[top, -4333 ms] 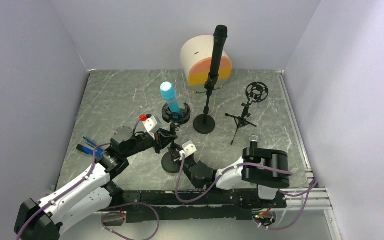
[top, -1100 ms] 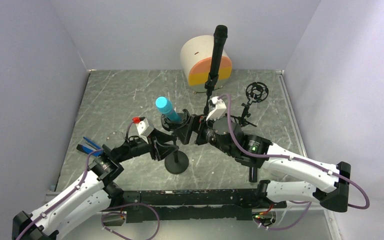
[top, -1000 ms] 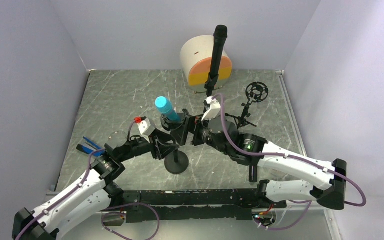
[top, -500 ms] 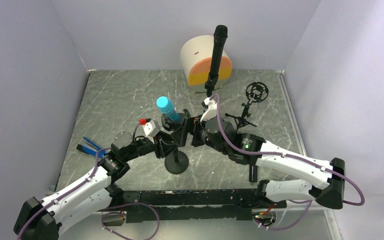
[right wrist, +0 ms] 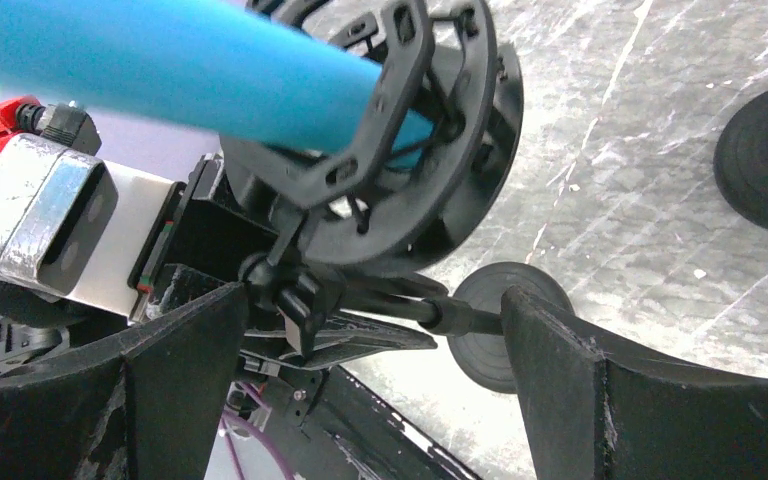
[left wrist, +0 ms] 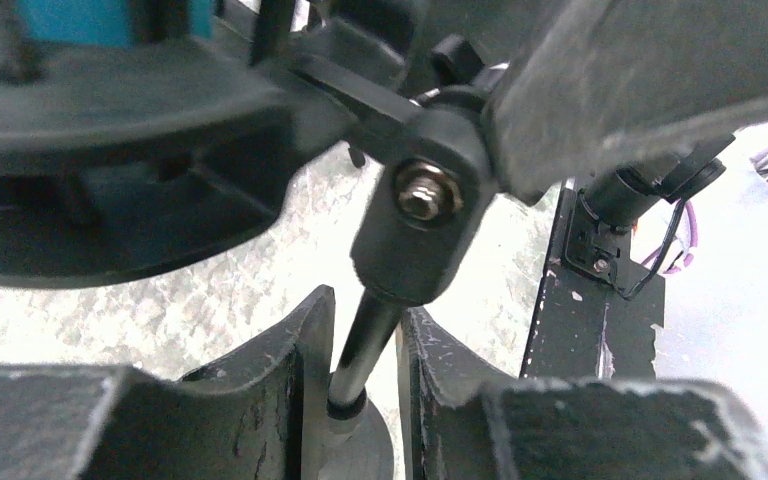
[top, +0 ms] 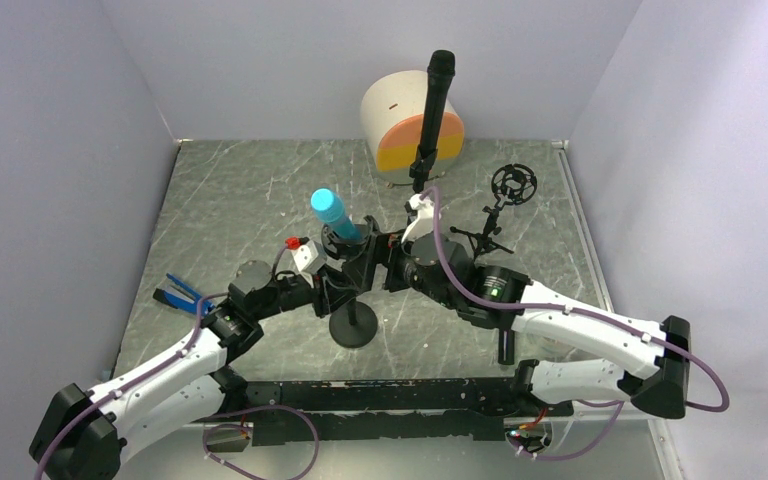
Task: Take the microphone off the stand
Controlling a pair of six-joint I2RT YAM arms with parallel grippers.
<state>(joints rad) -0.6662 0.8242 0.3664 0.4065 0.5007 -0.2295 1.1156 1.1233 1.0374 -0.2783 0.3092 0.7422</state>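
**Top view:** blue mic (top: 328,212) sat tilted in its mount (top: 352,238) on the stand (top: 353,327) at frame centre, with a black mic (top: 434,110) and a tripod (top: 490,235) behind.
**Left wrist:** left gripper (left wrist: 365,305) flanked the pole (left wrist: 360,350) closely; whether it clamped could not be told.
**Right wrist:** right gripper (right wrist: 375,300) was spread wide, the mount ahead between its fingers.
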